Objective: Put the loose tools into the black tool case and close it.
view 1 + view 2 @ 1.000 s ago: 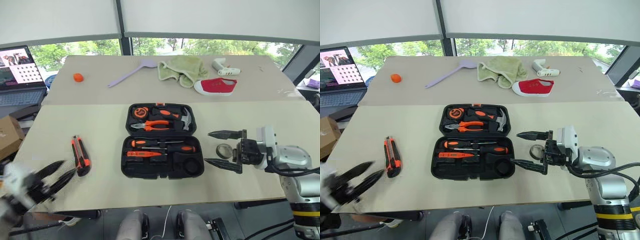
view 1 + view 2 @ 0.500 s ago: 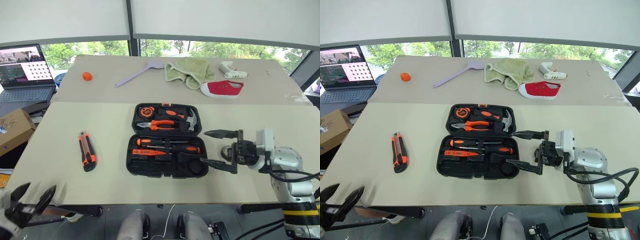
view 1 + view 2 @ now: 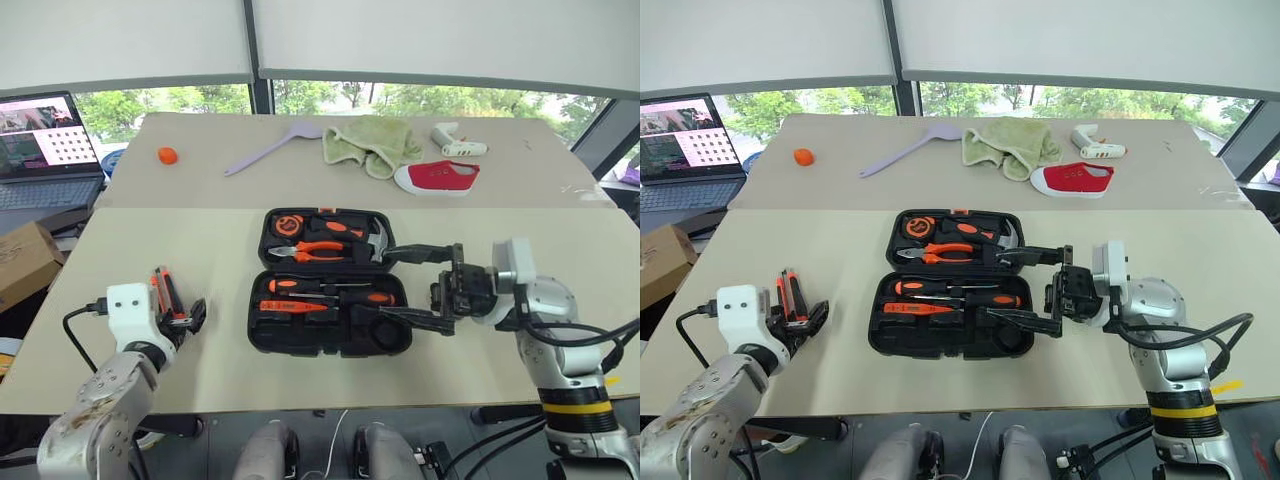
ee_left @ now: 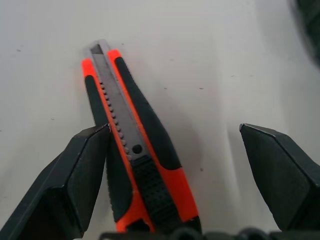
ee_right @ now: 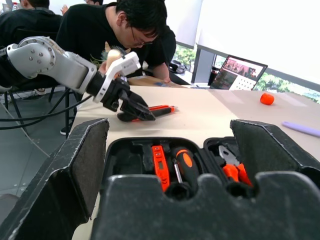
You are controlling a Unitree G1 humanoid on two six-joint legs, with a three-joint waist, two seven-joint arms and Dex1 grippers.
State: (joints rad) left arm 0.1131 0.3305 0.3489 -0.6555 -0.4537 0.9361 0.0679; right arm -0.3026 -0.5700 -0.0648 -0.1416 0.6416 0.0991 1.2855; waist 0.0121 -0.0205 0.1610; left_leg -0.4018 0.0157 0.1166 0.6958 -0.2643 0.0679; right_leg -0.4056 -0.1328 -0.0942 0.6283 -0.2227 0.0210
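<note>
Lying open, black tool case (image 3: 330,340) holds screwdrivers (image 3: 335,292), pliers (image 3: 322,248).

Case (image 3: 950,310) lies open on the counter (image 3: 1160,250) — left gripper (image 3: 800,318) (fingers spread) straddles the knife (image 3: 788,297).
</note>
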